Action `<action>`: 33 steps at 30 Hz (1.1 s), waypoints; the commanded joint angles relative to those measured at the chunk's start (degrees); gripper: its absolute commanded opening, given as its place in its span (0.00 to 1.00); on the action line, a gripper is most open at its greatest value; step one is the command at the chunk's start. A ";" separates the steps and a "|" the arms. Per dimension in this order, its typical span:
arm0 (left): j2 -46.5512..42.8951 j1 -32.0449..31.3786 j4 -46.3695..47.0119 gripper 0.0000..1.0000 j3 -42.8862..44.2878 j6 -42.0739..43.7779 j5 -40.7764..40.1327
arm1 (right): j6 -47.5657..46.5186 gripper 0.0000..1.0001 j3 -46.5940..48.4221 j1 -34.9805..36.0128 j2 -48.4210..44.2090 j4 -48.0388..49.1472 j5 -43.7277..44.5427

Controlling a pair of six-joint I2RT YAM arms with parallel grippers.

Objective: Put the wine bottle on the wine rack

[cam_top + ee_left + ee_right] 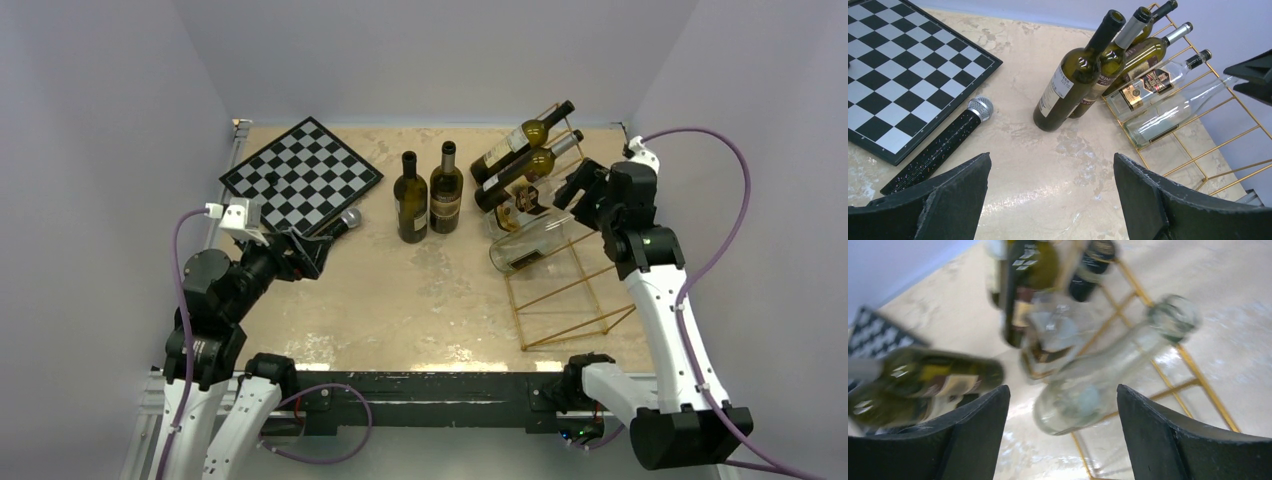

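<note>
One clear wine bottle on wine rack, blurred from right wrist

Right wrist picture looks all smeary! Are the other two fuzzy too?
Right wrist view: blurred all over, the clear bottle and green bottles smeared. Left wrist view: sharp, the microphone crisp, with a soft shine on the table. Top external view: sharp and evenly lit.

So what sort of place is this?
Probably a robotics lab test cell: two robot arms bolted to a small walled-in table, with staged props like a chessboard, microphone and wine rack.
</note>
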 commanded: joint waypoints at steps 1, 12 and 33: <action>0.19 -0.15 2.56 0.96 -0.50 -0.71 0.80 | -7.75 0.81 4.87 1.59 0.17 7.39 -22.56; 0.64 -0.15 2.35 0.96 -0.63 -0.74 0.75 | -25.80 0.81 14.38 24.42 14.79 24.01 -13.75; 2.59 -0.16 2.76 0.96 -0.71 -0.89 1.48 | -27.92 0.46 18.92 30.48 33.51 35.72 -1.52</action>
